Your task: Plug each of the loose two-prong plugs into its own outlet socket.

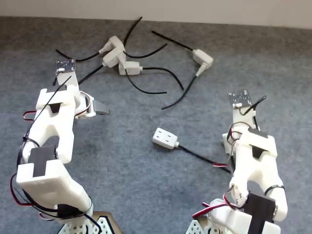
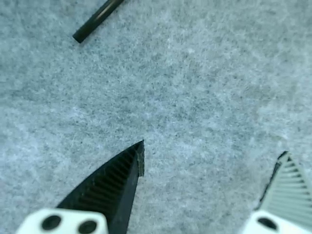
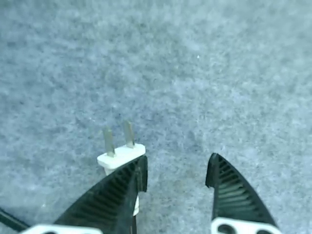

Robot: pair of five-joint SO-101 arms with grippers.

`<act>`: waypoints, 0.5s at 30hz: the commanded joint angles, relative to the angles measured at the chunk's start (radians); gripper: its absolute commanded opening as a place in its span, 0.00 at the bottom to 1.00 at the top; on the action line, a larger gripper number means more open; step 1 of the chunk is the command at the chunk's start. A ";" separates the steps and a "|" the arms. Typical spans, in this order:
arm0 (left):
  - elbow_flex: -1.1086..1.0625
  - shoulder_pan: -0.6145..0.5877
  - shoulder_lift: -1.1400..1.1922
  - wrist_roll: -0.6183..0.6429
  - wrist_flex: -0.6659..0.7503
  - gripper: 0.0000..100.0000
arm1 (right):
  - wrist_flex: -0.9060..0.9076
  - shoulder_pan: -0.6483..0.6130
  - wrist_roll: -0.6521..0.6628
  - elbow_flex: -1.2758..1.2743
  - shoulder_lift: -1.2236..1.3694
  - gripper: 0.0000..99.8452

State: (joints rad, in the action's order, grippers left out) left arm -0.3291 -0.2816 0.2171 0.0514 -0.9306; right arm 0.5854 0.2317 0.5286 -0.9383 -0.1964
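A white outlet block (image 1: 164, 138) lies mid-table, its black cord (image 1: 200, 157) running toward the right arm. Four white plugs with black cables lie at the far side, already joined to sockets: three bunched together (image 1: 115, 52) (image 1: 130, 68) and one apart (image 1: 203, 58). My left gripper (image 2: 212, 149) is open over bare carpet, near a black cable end (image 2: 96, 20). In the high view it (image 1: 96, 109) sits left of the outlet block. My right gripper (image 3: 178, 157) is open with nothing between its fingers. A white two-prong plug (image 3: 120, 153) lies just outside one finger (image 3: 117, 187), prongs pointing away.
Grey carpet (image 1: 146, 195) covers the table. Black cables (image 1: 156, 78) loop across the far middle. Open carpet lies between the two arms, in front of the outlet block.
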 commanded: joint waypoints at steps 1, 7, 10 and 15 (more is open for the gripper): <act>0.004 0.016 -0.045 0.003 0.009 0.40 | -0.028 -0.018 0.015 -0.025 0.012 0.21; 0.004 0.016 -0.045 0.003 0.008 0.40 | -0.027 -0.013 0.018 -0.030 0.012 0.21; 0.004 0.018 -0.045 0.003 0.008 0.40 | -0.027 -0.012 0.020 -0.030 0.012 0.21; 0.004 0.018 -0.045 0.003 0.006 0.40 | -0.025 0.016 0.020 -0.027 0.012 0.21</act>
State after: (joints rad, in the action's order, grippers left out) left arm -0.3291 -0.2816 0.2171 0.0514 -0.9306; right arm 0.5685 0.2363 0.5332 -0.9613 -0.1964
